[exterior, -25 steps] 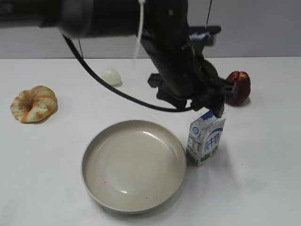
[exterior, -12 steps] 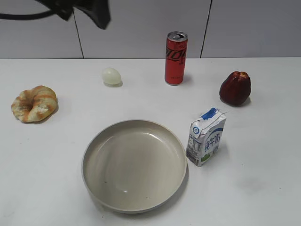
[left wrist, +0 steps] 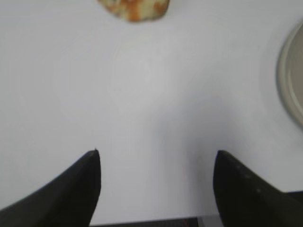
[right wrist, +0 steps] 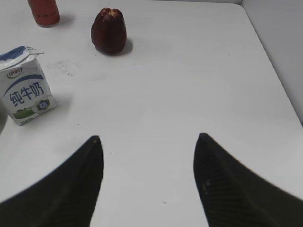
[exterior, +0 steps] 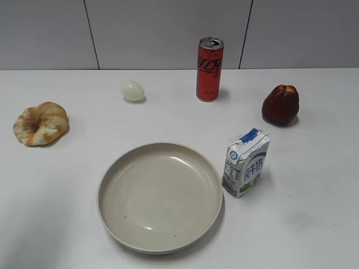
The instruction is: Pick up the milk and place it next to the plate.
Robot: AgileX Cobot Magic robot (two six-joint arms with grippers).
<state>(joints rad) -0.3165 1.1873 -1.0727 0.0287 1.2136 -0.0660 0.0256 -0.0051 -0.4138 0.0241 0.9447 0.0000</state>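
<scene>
One milk [exterior: 245, 163] upright, beside plate [exterior: 160, 196]

A twisted, orange-streaked bread roll [left wrist: 135, 7] lies on the white table [left wrist: 142, 94] well ahead of my left claw [left wrist: 156, 189], a little to its left, cut by the frame's upper edge. Ahead and to the left of my right claw [right wrist: 149, 179] sits a dark red fruit [right wrist: 109, 30]; farther off the same way stands a tall red soda can [right wrist: 43, 10], upright, near the grey panelled wall [exterior: 168, 33]. A pale egg-shaped object [exterior: 133, 90] rests between roll and can, beyond both claws' sight.
</scene>
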